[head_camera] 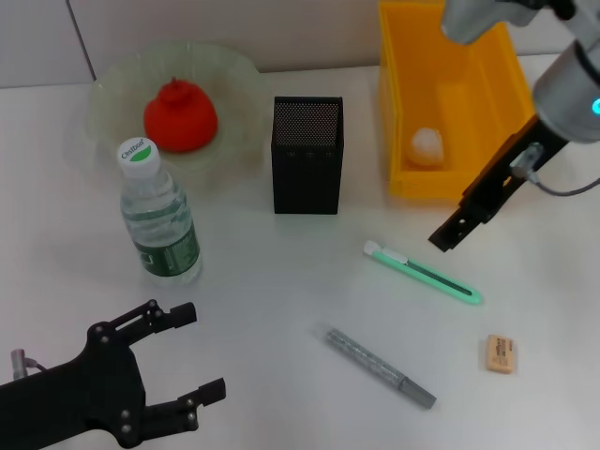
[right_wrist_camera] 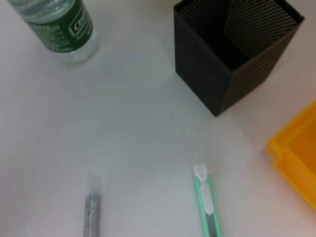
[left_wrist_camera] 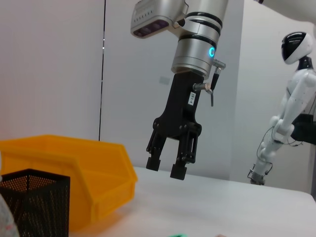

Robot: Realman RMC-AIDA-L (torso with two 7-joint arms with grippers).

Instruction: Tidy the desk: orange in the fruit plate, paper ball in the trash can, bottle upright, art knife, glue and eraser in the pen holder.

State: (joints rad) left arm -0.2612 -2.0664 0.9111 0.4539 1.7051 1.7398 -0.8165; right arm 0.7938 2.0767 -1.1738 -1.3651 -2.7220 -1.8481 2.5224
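Note:
The orange (head_camera: 180, 117) lies in the pale green fruit plate (head_camera: 108, 84) at the back left. In front of it the bottle (head_camera: 159, 217) stands upright. A paper ball (head_camera: 427, 145) rests in the yellow trash can (head_camera: 403, 112). Between plate and can stands the black mesh pen holder (head_camera: 307, 155). The green art knife (head_camera: 422, 272), silver glue (head_camera: 380, 367) and eraser (head_camera: 501, 353) lie on the table. My right gripper (head_camera: 446, 238) hangs open and empty well above the table. Near the front left, my left gripper (head_camera: 202, 352) is open and empty.
The white table (head_camera: 281, 281) carries everything. The right wrist view shows the pen holder (right_wrist_camera: 234, 54), knife (right_wrist_camera: 207, 205), glue (right_wrist_camera: 93, 212) and bottle (right_wrist_camera: 59, 27) below it. A white robot (left_wrist_camera: 291, 98) stands beyond the table in the left wrist view.

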